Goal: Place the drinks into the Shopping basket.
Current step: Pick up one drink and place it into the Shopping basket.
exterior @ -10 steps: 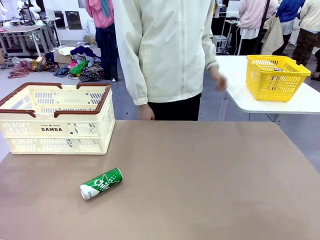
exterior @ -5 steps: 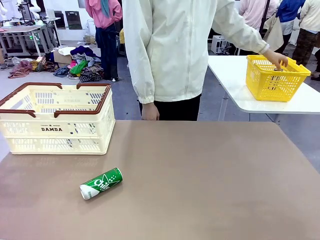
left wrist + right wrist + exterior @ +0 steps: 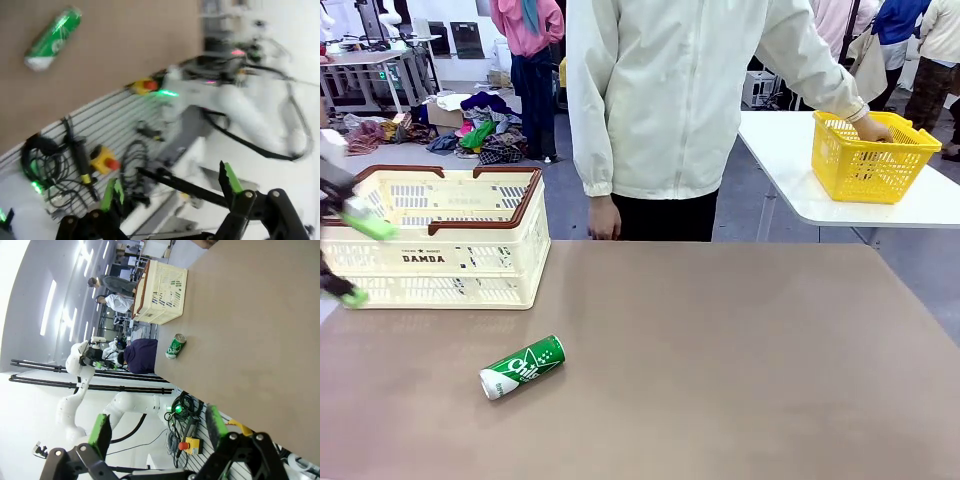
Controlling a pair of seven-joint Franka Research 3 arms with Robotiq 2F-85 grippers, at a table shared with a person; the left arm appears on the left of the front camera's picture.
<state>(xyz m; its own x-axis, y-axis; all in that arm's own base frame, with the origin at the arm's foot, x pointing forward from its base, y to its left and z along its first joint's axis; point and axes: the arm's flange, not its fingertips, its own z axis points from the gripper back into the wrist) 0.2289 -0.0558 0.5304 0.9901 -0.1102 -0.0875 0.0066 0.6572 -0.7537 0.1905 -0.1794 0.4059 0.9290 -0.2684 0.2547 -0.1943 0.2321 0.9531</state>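
Bright even overhead light, left wrist view motion-blurred, wide-angle edge distortion

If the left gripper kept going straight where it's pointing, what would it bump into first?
The left gripper would probably meet the other arm's white base first, not the green can off to the side; blur leaves depth unclear.

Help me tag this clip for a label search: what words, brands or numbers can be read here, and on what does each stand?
"DAMDA": dark print on the front wall of the Shopping basket.
Small print line just above "DAMDA": too small to read.
"Chil": white lettering on the side of the green can; the rest of the word is not legible.
Fine print near the can's white end: too small to read.
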